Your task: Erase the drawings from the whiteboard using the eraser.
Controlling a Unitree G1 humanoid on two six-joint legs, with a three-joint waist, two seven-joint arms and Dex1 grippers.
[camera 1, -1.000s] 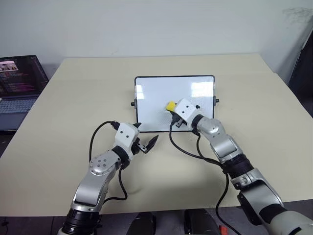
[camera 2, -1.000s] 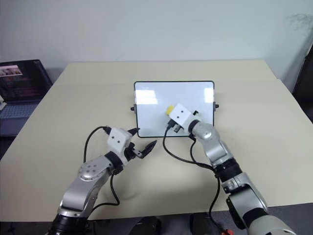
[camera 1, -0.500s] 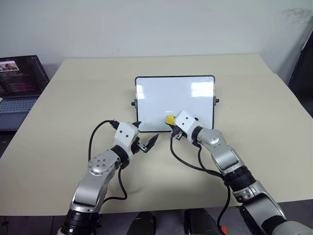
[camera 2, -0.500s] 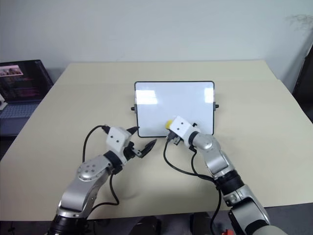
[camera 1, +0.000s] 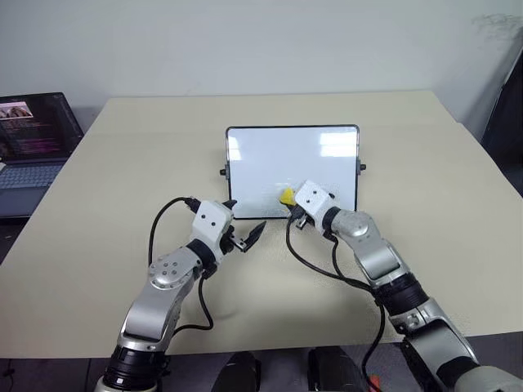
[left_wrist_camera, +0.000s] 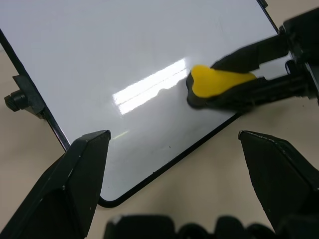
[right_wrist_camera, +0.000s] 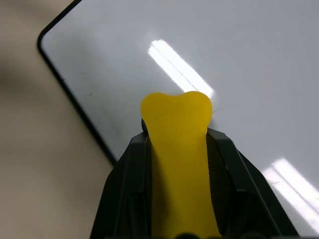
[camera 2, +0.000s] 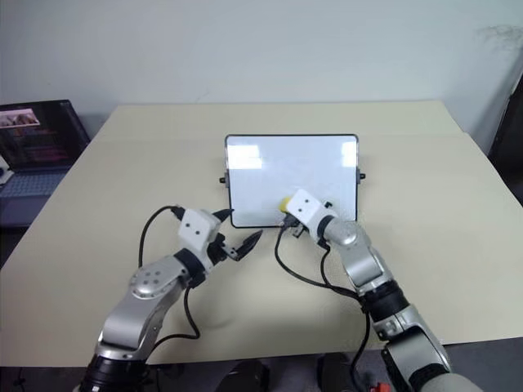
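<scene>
1. The right gripper [camera 1: 288, 198] is clamped on the eraser [camera 1: 287, 197], the yellow block pinched so hard that it bulges past the fingertips [right_wrist_camera: 130, 164].
2. A second ago the eraser was pressed near the middle of the whiteboard [camera 1: 270, 159]; half a second ago it had dropped to the bottom edge, and now it sits just above that edge, at about 6 o'clock on the board face. The stroke has run down the board and is turning back.
3. The board face reads clean: no squiggles show in the head views, and the left wrist view shows only a faint speck and a light streak near the lower frame, too small to name. I judge the drawings to be gone or nearly gone, with at most a last pass along the bottom edge left.
4. The left gripper [camera 1: 247, 238] hovers over the surface [camera 1: 122, 163] at about 7 o'clock from the board's lower left corner, fingers apart and holding nothing; it has kept its place through the second.
5. The board stands at the centre of the surface, with a laptop [camera 1: 33, 131] off at 9 o'clock, well apart.
</scene>
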